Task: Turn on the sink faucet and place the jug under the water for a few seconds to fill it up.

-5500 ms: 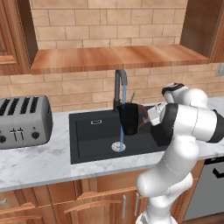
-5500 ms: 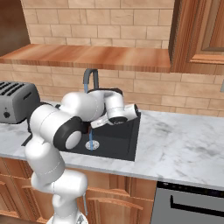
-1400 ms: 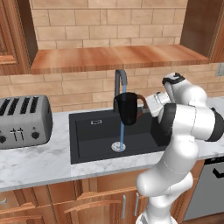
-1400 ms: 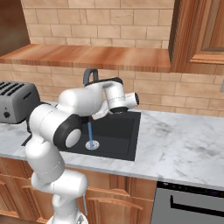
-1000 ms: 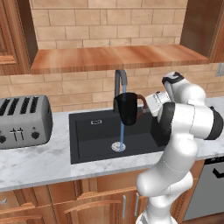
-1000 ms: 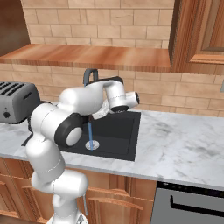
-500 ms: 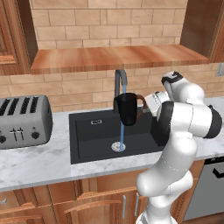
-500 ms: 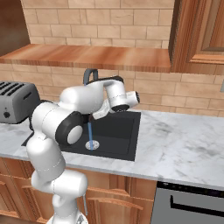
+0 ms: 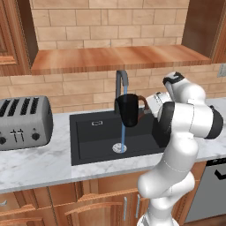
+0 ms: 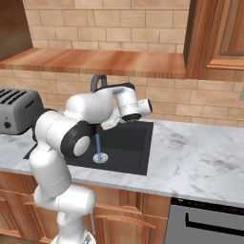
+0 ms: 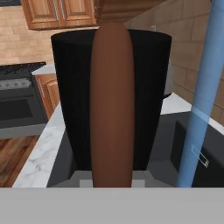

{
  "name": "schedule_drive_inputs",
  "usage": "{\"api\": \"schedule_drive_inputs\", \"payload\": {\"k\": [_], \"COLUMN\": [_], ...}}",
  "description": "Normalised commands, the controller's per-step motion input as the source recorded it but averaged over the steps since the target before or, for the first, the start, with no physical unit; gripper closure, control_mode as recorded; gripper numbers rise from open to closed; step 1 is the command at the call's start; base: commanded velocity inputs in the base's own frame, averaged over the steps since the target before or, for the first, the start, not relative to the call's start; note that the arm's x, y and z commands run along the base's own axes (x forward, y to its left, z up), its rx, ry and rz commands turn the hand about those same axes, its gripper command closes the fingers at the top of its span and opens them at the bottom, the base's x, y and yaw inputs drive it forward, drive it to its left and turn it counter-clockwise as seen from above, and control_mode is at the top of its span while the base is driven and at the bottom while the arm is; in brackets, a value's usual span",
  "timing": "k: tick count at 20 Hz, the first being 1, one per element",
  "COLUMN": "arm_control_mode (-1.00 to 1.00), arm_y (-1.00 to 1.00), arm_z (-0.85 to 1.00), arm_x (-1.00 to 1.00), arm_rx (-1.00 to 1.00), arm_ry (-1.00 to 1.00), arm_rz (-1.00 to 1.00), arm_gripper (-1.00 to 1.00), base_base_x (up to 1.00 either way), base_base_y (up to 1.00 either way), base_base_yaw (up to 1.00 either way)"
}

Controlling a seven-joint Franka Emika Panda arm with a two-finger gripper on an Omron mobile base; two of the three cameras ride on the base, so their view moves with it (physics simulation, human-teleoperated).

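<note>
Above the black sink [image 9: 97,132] hangs the matte black jug [image 9: 128,110], upright, with my gripper [image 9: 148,106] shut on its brown loop handle [image 11: 111,100]. The dark gooseneck sink faucet [image 9: 120,81] stands just behind the jug. Water [image 9: 122,134] falls as a thin blue stream to the round drain [image 9: 119,148]. In the hand view the water [image 11: 199,105] runs down beside the jug [image 11: 74,96], to its right, apart from its wall. From the right base view my arm covers the jug, while the faucet [image 10: 97,81] and the water [image 10: 97,145] show.
A silver toaster [image 9: 22,121] stands on the marble counter [image 9: 44,163] left of the sink. A wooden shelf [image 9: 119,57] hangs above the faucet. The sink's right rim is hidden behind my forearm in the left base view. A dark appliance front [image 9: 212,185] sits below the counter at the right.
Since several seconds ago the jug has risen only slightly. Over the last second it has barely moved, and the water keeps running.
</note>
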Motion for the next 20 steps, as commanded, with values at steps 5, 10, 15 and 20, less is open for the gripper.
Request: {"api": "schedule_drive_inputs", "payload": {"k": [5, 10, 15, 20], "arm_control_mode": [-1.0, -1.0, -1.0, -1.0], "arm_y": [-0.06, -0.22, -0.42, -0.39], "arm_z": [0.0, -0.05, -0.04, -0.08], "arm_x": [0.0, 0.0, 0.0, 0.0], "arm_rx": [0.03, 0.05, 0.09, 0.09], "arm_ry": [0.0, -0.01, -0.03, -0.02], "arm_rz": [0.0, 0.0, 0.0, 0.0], "arm_gripper": [1.0, 1.0, 1.0, 1.0], "base_base_x": [0.0, 0.0, 0.0, 0.0], "base_base_y": [0.0, 0.0, 0.0, 0.0], "base_base_yaw": [0.0, 0.0, 0.0, 0.0]}}
